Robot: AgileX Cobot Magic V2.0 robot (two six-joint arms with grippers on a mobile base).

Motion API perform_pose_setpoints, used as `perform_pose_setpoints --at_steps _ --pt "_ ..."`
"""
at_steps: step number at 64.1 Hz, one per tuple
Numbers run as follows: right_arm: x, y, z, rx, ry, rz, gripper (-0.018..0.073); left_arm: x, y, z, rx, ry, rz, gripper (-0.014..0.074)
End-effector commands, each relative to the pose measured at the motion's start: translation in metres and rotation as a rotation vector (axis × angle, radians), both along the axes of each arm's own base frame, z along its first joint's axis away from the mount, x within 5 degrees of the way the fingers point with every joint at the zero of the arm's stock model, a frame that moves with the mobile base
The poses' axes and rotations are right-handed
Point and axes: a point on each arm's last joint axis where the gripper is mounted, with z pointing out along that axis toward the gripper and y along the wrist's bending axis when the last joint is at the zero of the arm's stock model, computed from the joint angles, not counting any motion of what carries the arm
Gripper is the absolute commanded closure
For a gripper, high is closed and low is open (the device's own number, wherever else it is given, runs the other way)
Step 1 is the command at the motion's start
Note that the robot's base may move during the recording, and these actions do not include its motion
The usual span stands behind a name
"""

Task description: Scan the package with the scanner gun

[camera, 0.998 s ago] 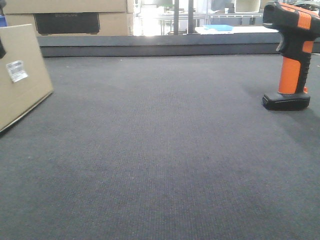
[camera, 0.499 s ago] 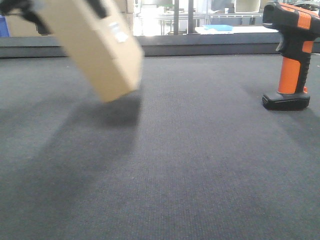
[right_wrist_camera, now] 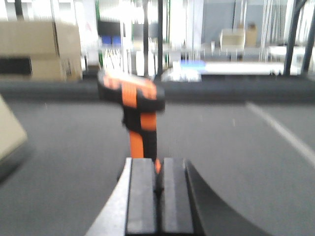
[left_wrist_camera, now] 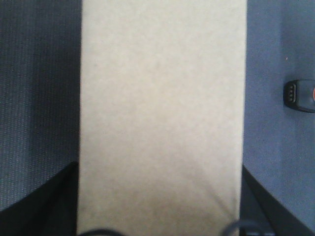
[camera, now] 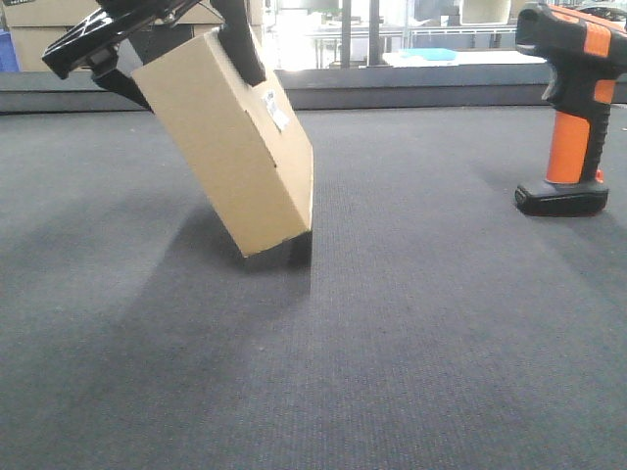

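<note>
Pinching the tilted package (camera: pixel 235 157), the left hand (camera: pixel 183 61) shows its label (camera: pixel 277 111) only frontally; right hand (right_wrist_camera: pixel 158 196) pressed together.

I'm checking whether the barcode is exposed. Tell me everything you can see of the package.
The package is a flat, plain brown cardboard box. It leans tilted, upper end clamped in the left gripper, lower end at or just above the dark mat. A small white label sits high on the face turned toward the picture's right. The left wrist view shows only bare cardboard.
</note>
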Motion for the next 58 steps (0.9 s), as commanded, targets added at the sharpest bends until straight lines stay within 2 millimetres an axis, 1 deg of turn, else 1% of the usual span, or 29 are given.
perform_pose_setpoints --at_steps 1,3,11,18,29,36,45,49,58 --pt "-0.004 -0.001 0.015 -0.008 -0.156 -0.012 0.0724 -0.001 -0.002 0.004 -0.019 -0.027 0.005 0.0708" --pt "-0.004 -0.001 0.017 -0.014 -0.162 -0.012 0.0724 -0.001 -0.002 0.004 -0.019 -0.027 0.005 0.0708" --pt "-0.009 0.001 0.039 -0.014 -0.125 -0.002 0.0724 0.000 -0.002 0.004 -0.020 -0.029 0.006 0.0708" --pt "-0.005 0.001 0.055 -0.009 -0.055 0.002 0.0724 0.000 -0.003 0.004 -0.021 -0.030 0.007 0.0708" --pt "0.014 -0.001 0.083 -0.003 0.019 0.003 0.0724 0.000 -0.003 0.004 -0.021 -0.030 0.007 0.0708" --pt "0.037 -0.003 0.095 0.001 0.097 0.003 0.0724 0.000 -0.003 0.004 -0.019 -0.027 0.006 0.0708" --pt "0.070 -0.005 0.096 0.011 0.219 0.004 0.0724 0.000 -0.003 0.004 -0.020 -0.030 0.007 0.0708" --pt "0.086 -0.006 0.092 0.027 0.281 0.004 0.0724 0.000 -0.003 0.004 -0.020 -0.030 0.007 0.0708" --pt "0.111 -0.009 0.080 0.033 0.334 0.000 0.0724 0.000 -0.003 0.004 -0.020 -0.030 0.007 0.0708"
